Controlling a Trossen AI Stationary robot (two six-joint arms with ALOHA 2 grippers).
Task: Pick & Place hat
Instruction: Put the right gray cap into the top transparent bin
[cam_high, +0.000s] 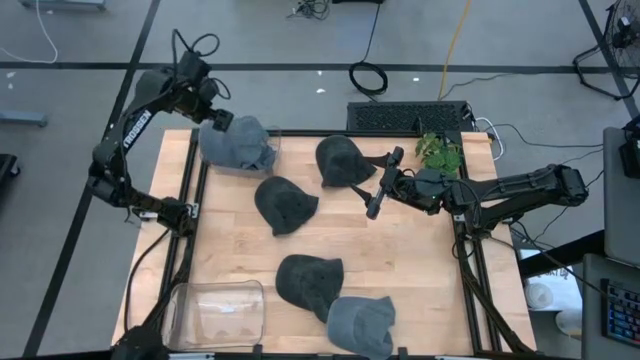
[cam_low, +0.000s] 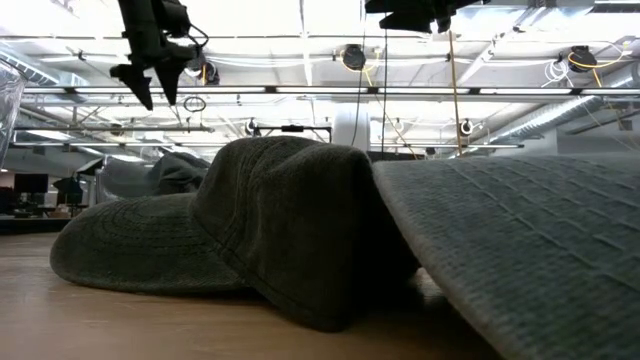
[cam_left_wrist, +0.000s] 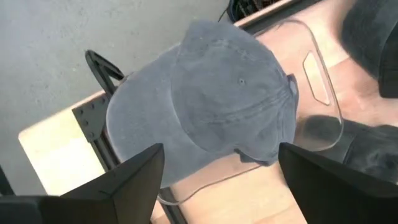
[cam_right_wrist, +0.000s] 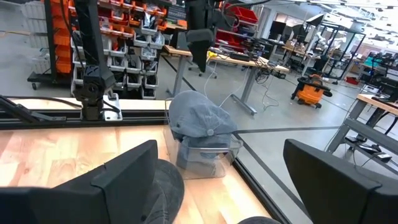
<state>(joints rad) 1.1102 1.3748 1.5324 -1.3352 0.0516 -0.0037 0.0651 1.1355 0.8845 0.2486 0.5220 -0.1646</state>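
Note:
A grey-blue cap (cam_high: 237, 145) sits crown-up on top of a clear plastic container (cam_left_wrist: 318, 93) at the table's far left corner; the right wrist view also shows the cap (cam_right_wrist: 200, 121) on it. My left gripper (cam_high: 216, 119) hangs open just above and to the far-left of this cap, its fingers (cam_left_wrist: 134, 180) apart and touching nothing. My right gripper (cam_high: 383, 182) is open and level over the table's middle right, beside a dark cap (cam_high: 343, 160), pointing toward the left side.
Two more dark caps (cam_high: 284, 205) (cam_high: 309, 281) and a grey cap (cam_high: 360, 323) lie on the wooden table. A second clear bin (cam_high: 216, 313) stands at the near left corner. A green plant (cam_high: 438, 152) and black crate lie at the far right.

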